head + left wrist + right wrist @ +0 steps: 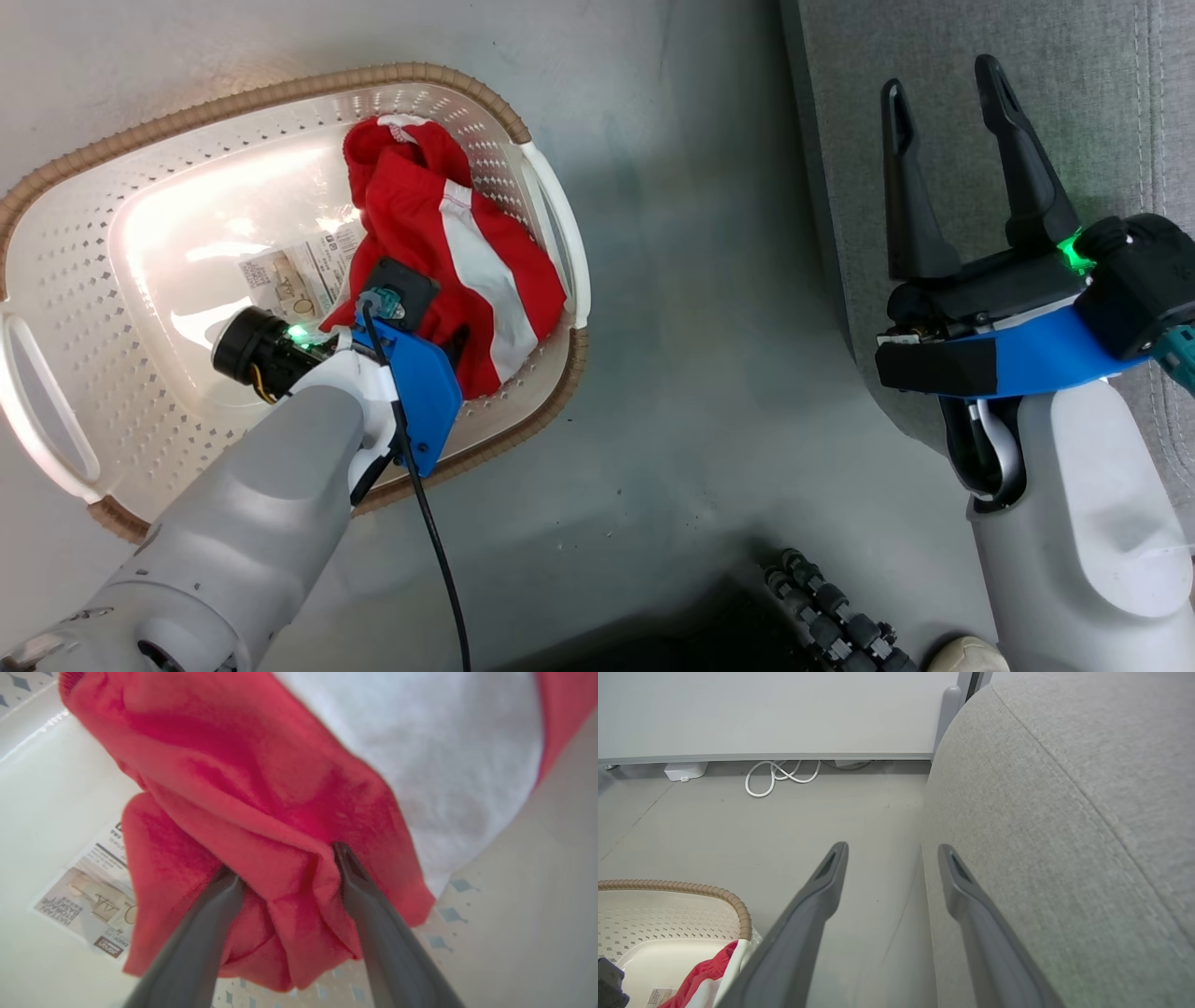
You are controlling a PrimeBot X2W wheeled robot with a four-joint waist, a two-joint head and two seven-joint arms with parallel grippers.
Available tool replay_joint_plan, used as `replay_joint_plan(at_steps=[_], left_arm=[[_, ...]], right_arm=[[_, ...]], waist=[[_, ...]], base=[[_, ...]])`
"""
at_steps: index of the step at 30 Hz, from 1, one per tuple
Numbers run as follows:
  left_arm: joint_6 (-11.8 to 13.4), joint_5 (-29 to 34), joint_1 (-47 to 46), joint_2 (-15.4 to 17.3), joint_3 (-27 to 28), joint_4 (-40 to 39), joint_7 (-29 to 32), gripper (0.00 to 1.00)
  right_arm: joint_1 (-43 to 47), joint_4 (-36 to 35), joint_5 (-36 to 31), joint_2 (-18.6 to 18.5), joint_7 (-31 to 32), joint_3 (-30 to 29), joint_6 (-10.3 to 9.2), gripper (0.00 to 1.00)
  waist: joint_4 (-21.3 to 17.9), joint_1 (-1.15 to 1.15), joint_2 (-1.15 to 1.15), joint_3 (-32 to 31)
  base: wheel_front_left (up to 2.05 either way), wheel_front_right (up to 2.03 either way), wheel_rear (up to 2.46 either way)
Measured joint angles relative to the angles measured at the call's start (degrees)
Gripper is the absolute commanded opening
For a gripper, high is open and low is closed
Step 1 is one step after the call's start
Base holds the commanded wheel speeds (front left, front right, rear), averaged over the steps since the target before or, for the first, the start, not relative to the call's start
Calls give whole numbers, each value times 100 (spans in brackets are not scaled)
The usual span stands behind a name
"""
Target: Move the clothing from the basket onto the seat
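The big grey fabric seat (1120,93) is on the right. The cream plastic basket with holes and a brown rim (280,89) sits on the grey floor (700,280) beside it. The soft red clothing with a white stripe (439,224) lies bunched against the basket's right edge. The left gripper (285,861) has wide fingers around a red fold. The right gripper (941,79) hangs wide and empty over the seat's round edge. A thin pinch could let the cloth slip, or it could catch the rim and tip the basket. The floor between gives open room.
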Motion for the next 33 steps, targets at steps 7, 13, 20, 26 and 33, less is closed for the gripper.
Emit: replay_joint_plan(at_steps=[7, 13, 20, 26, 33], left_arm=[[0, 118, -62, -38, -47, 25, 1, 0], [0, 130, -60, -82, -64, -9, -2, 0], [0, 201, -29, -155, -68, -221, -270, 0], [0, 364, 75, -209, -70, -414, -601, 0], [0, 354, 179, -358, -70, -560, -1061, 0]], right_arm=[[-89, 20, 42, 0, 0, 4, 0, 100], [-91, 62, 40, 0, 0, -21, 0, 100], [-85, 102, -32, 1, 0, -88, 0, 100], [-64, 198, -114, 2, 0, -124, 0, 100], [84, 321, -236, 3, 0, -164, 0, 100]], waist=[[15, 0, 0, 29], [49, 0, 0, -64], [157, 0, 0, -277], [306, 0, 0, -576], [539, -1, 0, -1076]], base=[[0, 0, 0], [0, 0, 0], [0, 0, 0], [0, 0, 0], [0, 0, 0]])
